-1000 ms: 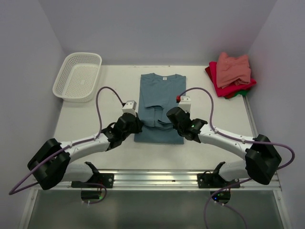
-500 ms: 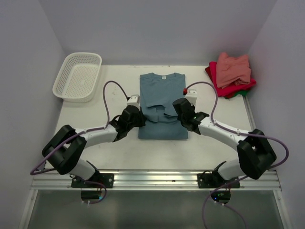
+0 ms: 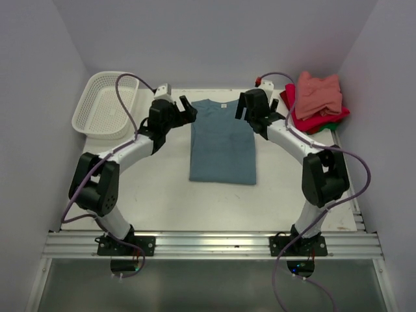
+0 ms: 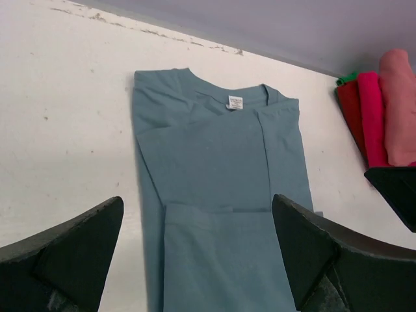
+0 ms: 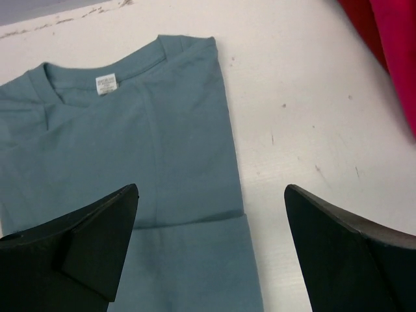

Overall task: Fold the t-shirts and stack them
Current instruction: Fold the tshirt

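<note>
We're looking down at a white table (image 3: 156,188), and the teal shirt (image 3: 222,146) is lying flat in the middle of the frame. Its collar is pointing to the top. The sides are tucked in, and the lower part is sitting doubled over itself as a neat rectangle.

The white mesh basket (image 3: 106,104) is sitting in the upper left, well apart from the shirt. The stack of folded shirts (image 3: 315,104) is waiting in the upper right. A pink one is riding on top of a red one, and a bit of green is peeking out underneath.

The left gripper (image 4: 197,198) and right gripper (image 5: 211,186) are hovering at the collar end, one on each side. Both are gaping wide and holding nothing.

Handling-wise, we're guessing this thing is light, limp cotton. It's going to sag and come unfolded if we pinch only one spot or only the top layer. So we're thinking both long side edges, pinching through every layer at once and keeping the two holds level.

Nothing is sitting on the table between the shirt and the stack. The right arm and its purple cable are hanging just beside that stack, though, so a sloppy swing is risking a nudge to the pink top layer.
</note>
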### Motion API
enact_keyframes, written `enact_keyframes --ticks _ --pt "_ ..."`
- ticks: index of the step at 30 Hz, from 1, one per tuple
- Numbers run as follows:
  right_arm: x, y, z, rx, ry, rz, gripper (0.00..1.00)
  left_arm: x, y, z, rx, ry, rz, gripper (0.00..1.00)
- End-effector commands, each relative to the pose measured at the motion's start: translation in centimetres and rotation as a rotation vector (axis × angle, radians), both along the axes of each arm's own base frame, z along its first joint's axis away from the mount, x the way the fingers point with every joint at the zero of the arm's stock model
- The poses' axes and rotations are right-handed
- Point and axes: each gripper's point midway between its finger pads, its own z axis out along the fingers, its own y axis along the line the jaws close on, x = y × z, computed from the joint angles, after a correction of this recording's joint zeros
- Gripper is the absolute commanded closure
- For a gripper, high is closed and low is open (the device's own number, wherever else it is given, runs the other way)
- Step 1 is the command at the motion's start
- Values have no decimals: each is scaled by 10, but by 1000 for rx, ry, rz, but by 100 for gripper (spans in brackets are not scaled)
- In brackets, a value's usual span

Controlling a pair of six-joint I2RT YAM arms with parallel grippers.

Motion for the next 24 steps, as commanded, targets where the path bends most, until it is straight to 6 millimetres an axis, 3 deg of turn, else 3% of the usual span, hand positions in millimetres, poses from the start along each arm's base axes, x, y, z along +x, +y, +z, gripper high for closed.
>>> enact_keyframes --ticks 1,2,8,12,13,15,16,17,19,24 --pt "-23 4 42 16 -70 77 1 -25 -8 27 -29 -76 -69 0" --pt "-33 3 29 16 -38 93 1 -30 -7 23 -30 -66 -74 0" --pt "-83 -14 2 36 35 92 1 -80 -22 -26 -4 94 -249 0" --pt "-120 -7 -28 124 131 142 1 -126 -22 -61 61 212 -327 0" --pt "-136 -7 -46 143 172 153 1 -138 -23 -58 64 216 -346 0" --pt "-148 -2 -46 203 160 173 1 -161 -20 -71 63 258 -378 0" --pt "-165 3 -63 235 209 213 1 -169 -19 -64 50 243 -389 0" --pt "-171 7 -65 262 217 231 1 -182 -16 -73 46 267 -404 0" --pt "-185 16 -64 324 223 272 1 -196 -17 -68 24 267 -437 0" --pt "-219 18 -91 396 293 294 1 -224 -20 -84 -28 323 -516 0"
